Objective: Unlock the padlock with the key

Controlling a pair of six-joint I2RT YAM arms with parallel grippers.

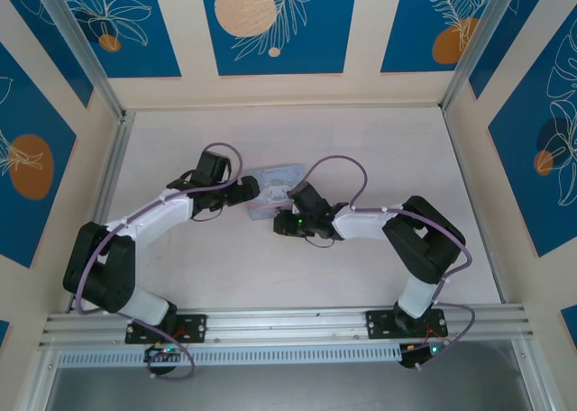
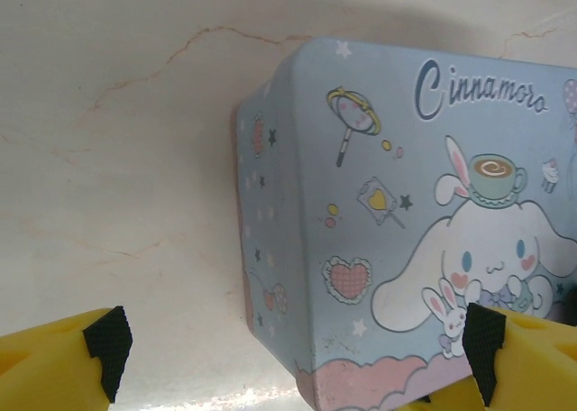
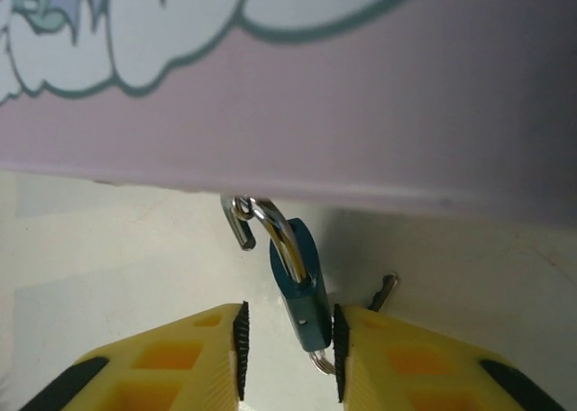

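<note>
At the near edge of the table [image 1: 225, 276], the two arms are bolted to a rail [image 1: 288, 321], and both bend inward to meet in the middle. The right gripper [image 3: 289, 339] has its yellow fingers set narrow around the padlock [image 3: 302, 294], a small dark blue lock. One pad touches its body, but a slit of table shows at the other pad, so it isn't clamped. A thin dark bit of metal [image 3: 386, 291] lies just beside the lock; I can't tell what it is. The silver shackle [image 3: 281, 235] hooks through a metal loop [image 3: 239, 220] at the lower edge of the tin [image 3: 361, 114], just beyond the fingers. The left gripper [image 2: 296, 346] stands wide, astride the tin's corner; whether it touches, I can't tell. Farthest off are blue flowered wall panels [image 1: 270, 23].
</note>
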